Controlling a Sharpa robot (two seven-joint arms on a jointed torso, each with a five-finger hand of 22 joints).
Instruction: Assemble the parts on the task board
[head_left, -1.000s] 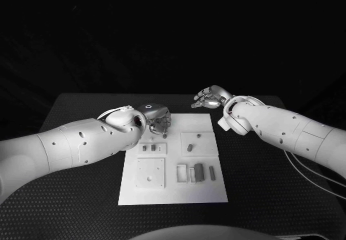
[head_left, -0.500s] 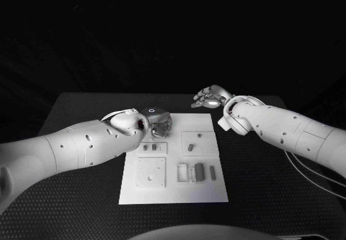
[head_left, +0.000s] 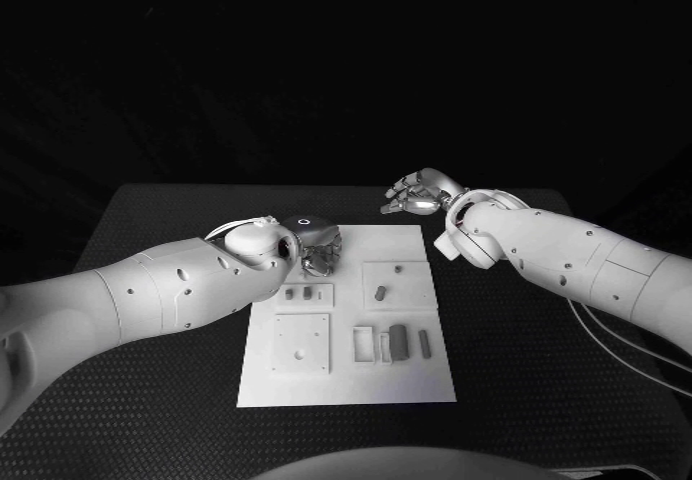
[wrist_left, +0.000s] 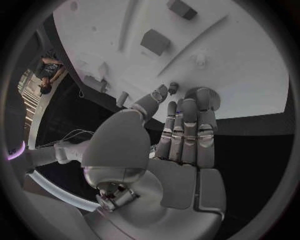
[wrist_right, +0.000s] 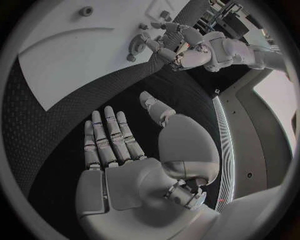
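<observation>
- The board (head_left: 346, 320) lies in the middle of the table (head_left: 144, 400), its long side running away from the robot.
- The left hand (head_left: 317, 248) hangs over the board's far left corner, fingers pointing down at it. In the left wrist view the fingers (wrist_left: 187, 130) lie straight and close together with the thumb set apart beside them — nothing is gripped, though the fingertips are at or just above a small round peg (wrist_left: 200, 95) on the board; I cannot tell whether they touch it.
- The right hand (head_left: 418, 196) is off the board, just beyond its far right corner, above bare table. The right wrist view shows its palm (wrist_right: 125, 175) flat, fingers stretched and apart — it holds nothing.
- On the board, left of centre, a shallow oblong tray (head_left: 304, 295) holds two small dark parts (head_left: 299, 294) side by side.
- Right of that, a larger oblong plate (head_left: 392, 285) holds two small dark parts (head_left: 379, 294).
- Nearer the robot, a square plate (head_left: 300, 345) with small holes lies on the board's left side.
- Beside that plate, on the board's right side, lie several slim parts (head_left: 400, 343) in a row, pale and dark.
</observation>
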